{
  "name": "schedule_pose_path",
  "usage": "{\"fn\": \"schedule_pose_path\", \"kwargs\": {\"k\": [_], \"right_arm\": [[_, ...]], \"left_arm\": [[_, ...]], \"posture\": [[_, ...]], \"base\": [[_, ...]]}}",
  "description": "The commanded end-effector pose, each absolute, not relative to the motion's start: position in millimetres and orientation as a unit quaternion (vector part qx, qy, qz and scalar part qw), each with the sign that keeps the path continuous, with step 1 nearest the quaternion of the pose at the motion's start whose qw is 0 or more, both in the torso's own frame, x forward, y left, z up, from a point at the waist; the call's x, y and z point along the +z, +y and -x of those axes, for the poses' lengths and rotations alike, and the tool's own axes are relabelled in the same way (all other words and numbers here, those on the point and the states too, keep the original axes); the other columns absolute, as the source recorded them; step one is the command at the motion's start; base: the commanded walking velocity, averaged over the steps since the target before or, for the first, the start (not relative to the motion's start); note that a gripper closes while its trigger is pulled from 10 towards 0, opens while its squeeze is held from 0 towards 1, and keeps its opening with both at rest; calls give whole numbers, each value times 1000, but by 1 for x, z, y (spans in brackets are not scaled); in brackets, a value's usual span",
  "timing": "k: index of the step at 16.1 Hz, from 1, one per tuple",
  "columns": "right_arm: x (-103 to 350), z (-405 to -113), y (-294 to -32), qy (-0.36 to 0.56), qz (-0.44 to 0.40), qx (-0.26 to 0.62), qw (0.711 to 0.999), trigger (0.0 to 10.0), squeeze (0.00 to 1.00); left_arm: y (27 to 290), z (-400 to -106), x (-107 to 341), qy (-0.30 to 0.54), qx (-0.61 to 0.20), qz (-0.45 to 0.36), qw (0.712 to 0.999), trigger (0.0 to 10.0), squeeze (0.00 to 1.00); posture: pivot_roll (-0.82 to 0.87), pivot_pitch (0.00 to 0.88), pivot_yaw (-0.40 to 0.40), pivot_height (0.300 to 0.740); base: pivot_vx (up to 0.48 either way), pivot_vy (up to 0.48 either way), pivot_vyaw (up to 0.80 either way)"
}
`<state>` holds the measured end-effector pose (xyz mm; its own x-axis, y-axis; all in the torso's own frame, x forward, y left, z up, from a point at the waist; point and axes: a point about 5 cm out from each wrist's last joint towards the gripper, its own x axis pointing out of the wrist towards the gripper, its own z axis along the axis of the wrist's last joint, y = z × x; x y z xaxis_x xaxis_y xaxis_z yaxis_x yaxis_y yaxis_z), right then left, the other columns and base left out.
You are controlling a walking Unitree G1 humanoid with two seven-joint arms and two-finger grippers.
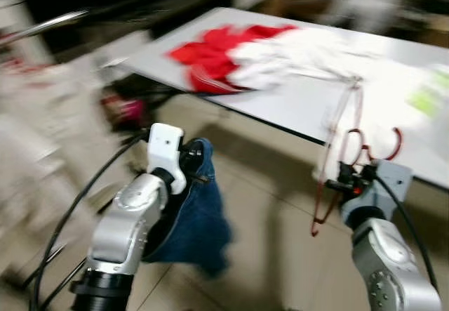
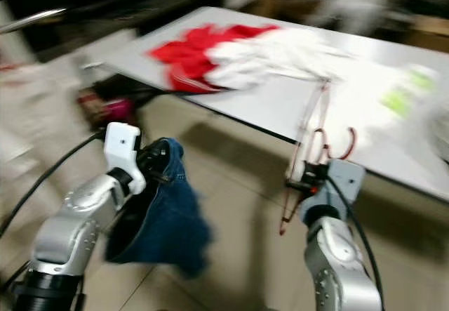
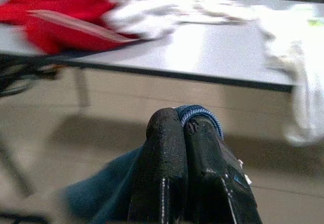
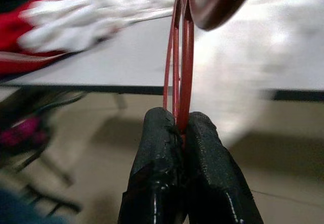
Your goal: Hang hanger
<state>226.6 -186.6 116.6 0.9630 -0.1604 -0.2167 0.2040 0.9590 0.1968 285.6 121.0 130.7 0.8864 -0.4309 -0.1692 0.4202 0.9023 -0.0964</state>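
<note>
Nearest the head camera, at about 7 o'clock: left end effector (image 1: 191,158) on its silver arm, black fingers (image 3: 167,168) pressed together on a fold of dark blue denim garment (image 1: 200,230), the cloth hanging slack below it over the tiled beige floor (image 1: 273,206). At about 5 o'clock: right end effector (image 1: 345,177), fingers (image 4: 162,178) clamped shut on the thin red wire hanger (image 1: 335,158), gripped at a straight run of the wire. Hanger standing roughly upright, lower end dangling below the grip, upper part rising in front of the bench edge with its curved hook (image 1: 393,146) up near 2 o'clock of the grip. Whole scene blurred, so finer detail of the hanger's shape not readable.

Beyond both arms, from 11 to 2 o'clock: long white bench (image 1: 280,100) with a dark edge. On it, at 12 o'clock, a crumpled red garment (image 1: 210,55); touching it toward 1 o'clock, a heap of white cloth (image 1: 302,55); further toward 3 o'clock, more white fabric with a pale green patch (image 1: 428,97). Under the bench's near corner, at 10 o'clock, something small and pink (image 1: 126,107), too blurred to identify.
</note>
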Motion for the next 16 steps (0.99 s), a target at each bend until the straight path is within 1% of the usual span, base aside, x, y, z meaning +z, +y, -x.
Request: {"fn": "schedule_pose_path", "kwargs": {"k": [1, 4, 8, 11, 16], "right_arm": [[121, -227, -184, 93, -117, -91, 985, 10000, 0], [121, -227, -185, 90, -119, -93, 984, 10000, 0], [121, -227, -184, 91, -112, -91, 985, 10000, 0], [121, -228, -182, 91, -62, -85, 990, 10000, 0], [120, -226, -181, 97, -78, -75, 989, 10000, 0]], "left_arm": [[120, -290, 141, 75, -225, 20, 971, 10000, 0], [120, -291, 142, 73, -224, 20, 972, 10000, 0], [122, -292, 143, 70, -217, 20, 973, 10000, 0], [124, -292, 143, 68, -215, 16, 974, 10000, 0], [123, -289, 142, 68, -214, 15, 974, 10000, 0]], "posture": [[32, 0, 70, 740], [31, 0, 72, 740], [35, 0, 68, 740], [35, 0, 68, 740], [35, 0, 52, 740]], "base": [[0, 304, -800], [0, 306, -790], [0, 319, 0], [0, 319, 0], [0, 319, 0]]}}
